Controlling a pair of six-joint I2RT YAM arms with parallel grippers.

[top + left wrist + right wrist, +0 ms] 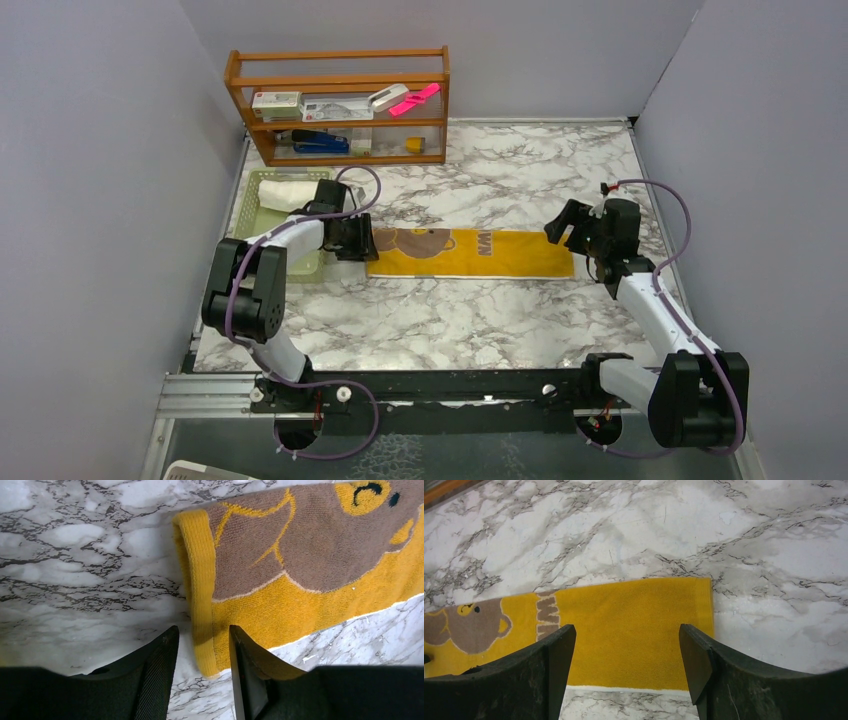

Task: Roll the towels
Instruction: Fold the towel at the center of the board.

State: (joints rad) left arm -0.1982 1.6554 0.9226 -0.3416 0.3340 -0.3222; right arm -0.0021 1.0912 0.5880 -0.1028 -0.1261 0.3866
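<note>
The long mustard-yellow terry towel with a brown bear face (470, 253) is laid flat on the grey-veined white marble counter (500, 320). Its short left hem (197, 570) should be pinched squarely and turned over tightly. The left gripper (202, 630) is set narrowly apart astride that hem, not clamped. The right gripper (626, 630) is spread wide above the right end, with nothing gripped.

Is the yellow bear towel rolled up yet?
No, the yellow towel lies spread out flat along the marble table, with only the hem at its bear end curled up a little.
</note>
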